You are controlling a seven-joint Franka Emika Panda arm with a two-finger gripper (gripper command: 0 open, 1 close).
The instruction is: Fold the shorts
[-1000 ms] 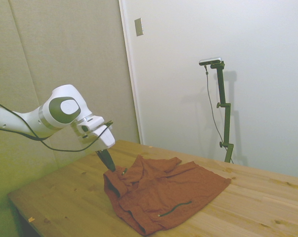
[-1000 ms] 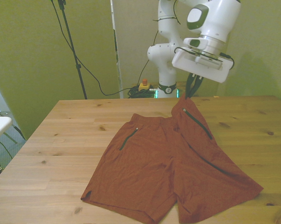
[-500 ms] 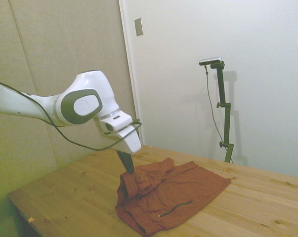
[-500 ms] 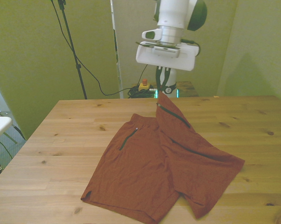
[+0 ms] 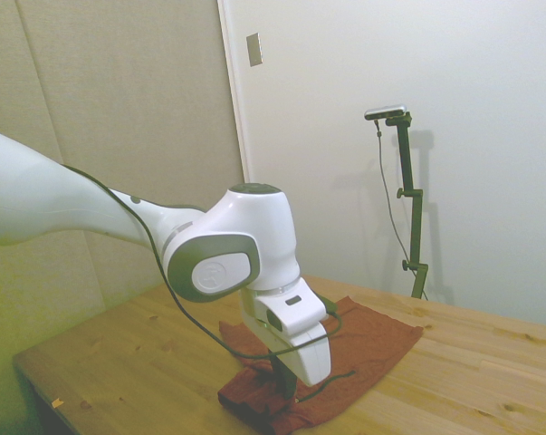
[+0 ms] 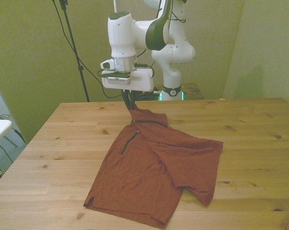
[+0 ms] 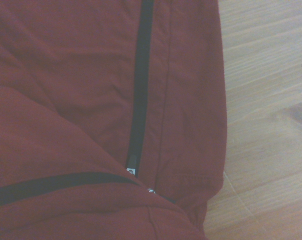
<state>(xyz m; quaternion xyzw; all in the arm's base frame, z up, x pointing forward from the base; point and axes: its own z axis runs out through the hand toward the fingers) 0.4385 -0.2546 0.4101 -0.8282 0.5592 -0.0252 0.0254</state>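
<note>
Where your fingers (image 6: 130,106) pinch the waistband corner, the shorts (image 6: 156,167) lift off the surface (image 6: 63,139); one leg lies folded across the other, the rest spread flat near the front view's middle.

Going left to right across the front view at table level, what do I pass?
Bare table → flat leg of the shorts with its dark pocket slit → the folded-over leg, its corner held up by the claw → bare table again.
</note>
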